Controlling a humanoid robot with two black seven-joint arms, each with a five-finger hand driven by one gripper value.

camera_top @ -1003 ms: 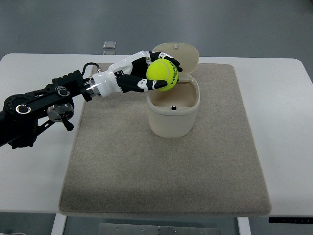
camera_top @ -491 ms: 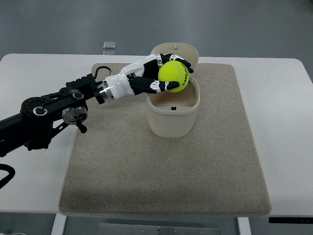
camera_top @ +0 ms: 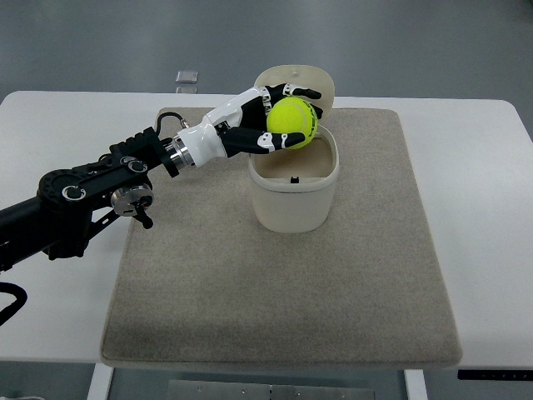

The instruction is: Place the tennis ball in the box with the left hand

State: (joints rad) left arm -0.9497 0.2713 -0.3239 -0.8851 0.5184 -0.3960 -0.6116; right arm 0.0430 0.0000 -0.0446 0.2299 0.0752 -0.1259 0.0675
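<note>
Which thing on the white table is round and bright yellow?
The yellow-green tennis ball, gripped in the robot's left hand over the open cream plastic box. The box and the beige mat are pale.

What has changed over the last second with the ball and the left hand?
The left hand, still shut on the tennis ball, carried it rightward from the box's left rim to above the opening, near the raised lid. No release yet. The box and the mat look unmoved. The right arm stays out of view.
</note>
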